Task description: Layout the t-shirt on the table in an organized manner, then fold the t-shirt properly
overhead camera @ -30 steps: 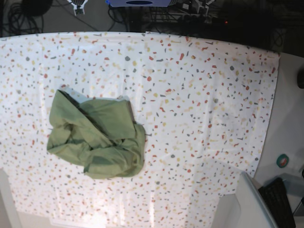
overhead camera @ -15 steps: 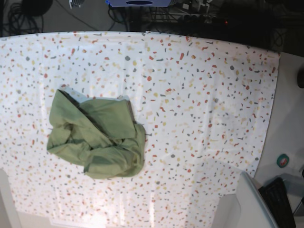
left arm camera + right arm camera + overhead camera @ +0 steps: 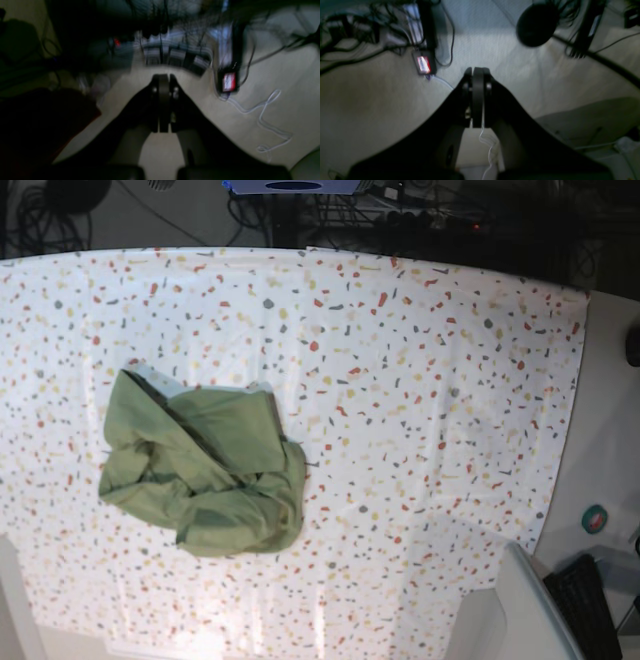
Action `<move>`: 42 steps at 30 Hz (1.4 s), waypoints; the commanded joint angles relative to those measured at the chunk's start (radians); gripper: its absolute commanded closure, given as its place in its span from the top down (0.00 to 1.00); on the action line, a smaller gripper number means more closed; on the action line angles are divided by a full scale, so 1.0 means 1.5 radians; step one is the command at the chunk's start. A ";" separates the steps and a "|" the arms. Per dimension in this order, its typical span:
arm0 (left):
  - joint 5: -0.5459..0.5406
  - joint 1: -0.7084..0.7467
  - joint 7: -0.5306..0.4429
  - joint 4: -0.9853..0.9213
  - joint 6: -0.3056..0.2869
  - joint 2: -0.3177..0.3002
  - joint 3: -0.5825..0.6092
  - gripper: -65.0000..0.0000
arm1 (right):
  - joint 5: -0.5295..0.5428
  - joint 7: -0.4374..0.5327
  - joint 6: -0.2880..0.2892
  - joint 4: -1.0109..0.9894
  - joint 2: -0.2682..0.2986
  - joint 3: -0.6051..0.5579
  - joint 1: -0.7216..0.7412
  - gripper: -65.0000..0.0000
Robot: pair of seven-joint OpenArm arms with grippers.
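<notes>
The large flat table (image 3: 430, 380), under a white cover flecked with red, yellow, grey and dark specks, fills most of the base view. The plain olive-green cotton t-shirt (image 3: 205, 475) lies crumpled in a heap on its left half, unfolded. Both arms are off the table. The left gripper (image 3: 163, 105) has its black jaws pressed together, holding nothing, above a pale floor with cables. The right gripper (image 3: 477, 100) is likewise closed and empty.

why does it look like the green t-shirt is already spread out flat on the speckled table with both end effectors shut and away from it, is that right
Not quite: the base view shows the t-shirt crumpled in a heap on the table, not flat. The left end effector and right end effector are indeed shut and away from it.
</notes>
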 commanded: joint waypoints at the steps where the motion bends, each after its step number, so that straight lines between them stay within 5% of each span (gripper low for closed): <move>1: -0.024 0.041 -0.011 0.042 0.004 -0.015 -0.006 0.00 | 0.003 0.012 -0.005 0.046 -0.002 0.019 -0.027 0.00; 10: -0.121 0.150 -0.006 0.368 0.004 -0.038 -0.124 0.00 | 0.000 0.003 -0.004 0.401 0.004 0.038 -0.080 0.00; 14: -0.188 0.116 0.021 0.469 0.004 -0.025 -0.141 0.00 | -0.037 -0.169 0.045 0.470 0.031 -0.004 0.039 0.00; 19: -0.297 0.003 0.190 0.478 0.004 -0.015 -0.171 0.00 | -0.118 -0.293 0.134 0.457 0.033 -0.074 0.196 0.46; 21: -0.322 -0.041 0.238 0.477 0.004 0.002 -0.172 0.09 | -0.143 -0.293 0.169 0.456 0.033 -0.089 0.255 0.51; 24: -0.320 -0.099 0.264 0.473 0.004 0.021 -0.172 0.41 | -0.157 -0.299 0.217 0.437 0.033 -0.131 0.356 0.51; 26: -0.320 -0.129 0.268 0.471 0.004 0.034 -0.172 0.50 | -0.157 -0.299 0.222 0.410 0.034 -0.154 0.411 0.51; 33: -0.277 -0.202 0.269 0.452 0.004 0.035 -0.171 0.50 | -0.157 -0.386 0.221 0.295 0.038 -0.255 0.564 0.51; 37: -0.195 -0.231 0.273 0.448 0.004 0.038 -0.165 0.50 | -0.157 -0.355 0.220 0.170 0.033 -0.267 0.632 0.50; 42: -0.143 -0.288 0.383 0.444 0.004 0.040 -0.171 0.50 | -0.157 -0.341 0.220 0.026 0.028 -0.264 0.689 0.50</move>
